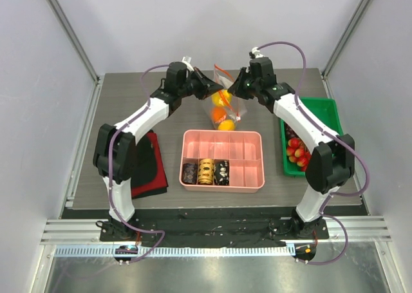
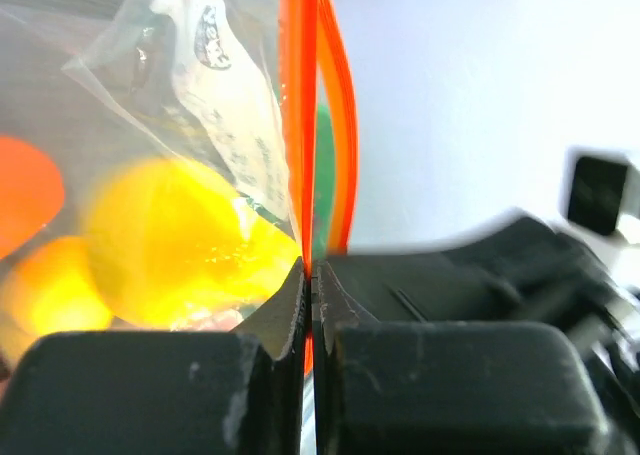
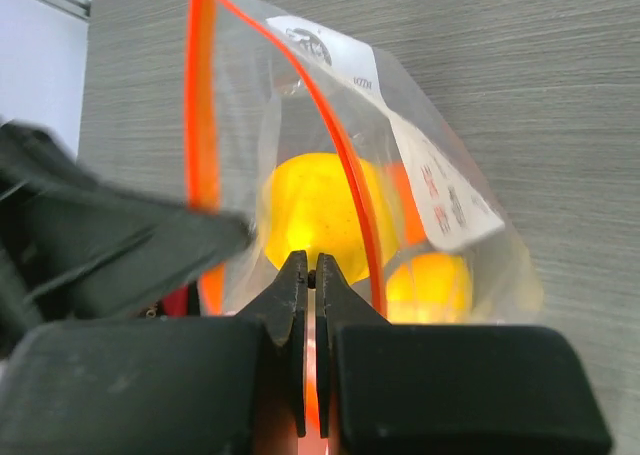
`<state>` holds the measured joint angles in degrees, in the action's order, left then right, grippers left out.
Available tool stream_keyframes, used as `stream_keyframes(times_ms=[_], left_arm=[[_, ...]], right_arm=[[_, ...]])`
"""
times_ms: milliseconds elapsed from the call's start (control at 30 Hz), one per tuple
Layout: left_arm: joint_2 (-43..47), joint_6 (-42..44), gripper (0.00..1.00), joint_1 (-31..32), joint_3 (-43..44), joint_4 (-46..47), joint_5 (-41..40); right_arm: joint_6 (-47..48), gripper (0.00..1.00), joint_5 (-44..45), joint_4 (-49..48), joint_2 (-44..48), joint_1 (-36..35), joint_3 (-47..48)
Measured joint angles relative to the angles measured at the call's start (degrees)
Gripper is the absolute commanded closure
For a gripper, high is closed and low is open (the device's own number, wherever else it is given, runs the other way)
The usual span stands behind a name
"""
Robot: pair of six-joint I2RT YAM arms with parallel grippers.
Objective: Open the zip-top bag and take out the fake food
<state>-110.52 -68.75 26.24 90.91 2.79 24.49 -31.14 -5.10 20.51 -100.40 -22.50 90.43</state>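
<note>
Robotics lab cell — white panel walls (image 1: 193,22), aluminium frame (image 1: 69,29), grey table (image 1: 129,90)

The zip-top bag (image 1: 225,100) is held over the middle of the table (image 1: 129,93), toward its far edge. The left gripper (image 1: 209,84) is at the bag's left and the right gripper (image 1: 237,87) at its right, and the fake food (image 1: 220,116) is inside. Before it sits a divided tray (image 1: 254,177), with three cylinders (image 1: 205,172) in its near-left compartments. A bin (image 1: 331,109) holding small fruits (image 1: 296,151) lies along the right edge, and a cloth (image 1: 151,170) by the left edge.
</note>
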Motion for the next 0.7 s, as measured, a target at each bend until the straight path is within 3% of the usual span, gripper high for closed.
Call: stream_keyframes(times_ms=[267,533,700], left_arm=[[-1.4,0.3,1.0,-0.3,1.1,-1.4,-1.0],[-1.4,1.9,1.0,-0.1,1.6,-2.5,-1.6],[-1.4,2.7,1.0,-0.1,2.0,-4.0,-1.9]], right_arm=[[1.2,0.99,1.1,6.1,2.0,-0.7,1.6],[3.5,0.99,7.5,13.8,3.2,-0.5,15.2],[3.5,0.99,13.1,17.3,9.8,2.3,16.5]])
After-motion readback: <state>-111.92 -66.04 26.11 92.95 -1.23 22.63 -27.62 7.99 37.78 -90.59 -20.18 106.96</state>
